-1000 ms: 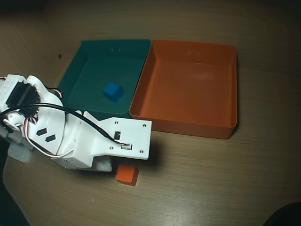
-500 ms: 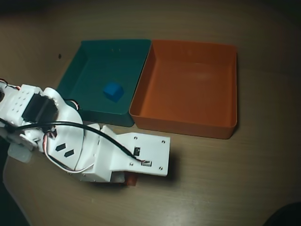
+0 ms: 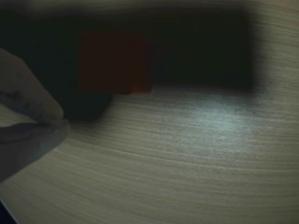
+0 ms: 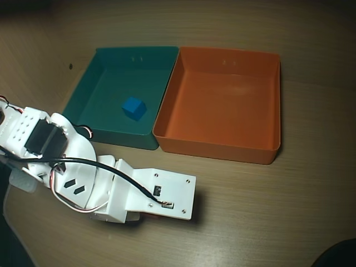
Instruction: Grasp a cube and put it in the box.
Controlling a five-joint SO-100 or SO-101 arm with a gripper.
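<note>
Red cube (image 3: 114, 61) in deep shadow at upper left of the wrist view, a pale finger (image 3: 28, 119) at left edge just beside it, finger spread impossible to tell, overhead the arm (image 4: 111, 186) hides it on the bench (image 4: 278, 211), orange box (image 4: 219, 105) empty at upper right

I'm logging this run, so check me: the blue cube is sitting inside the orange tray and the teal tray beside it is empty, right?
Not quite. In the overhead view the blue cube sits inside the teal tray, and it is the orange tray beside it that is empty.
</note>
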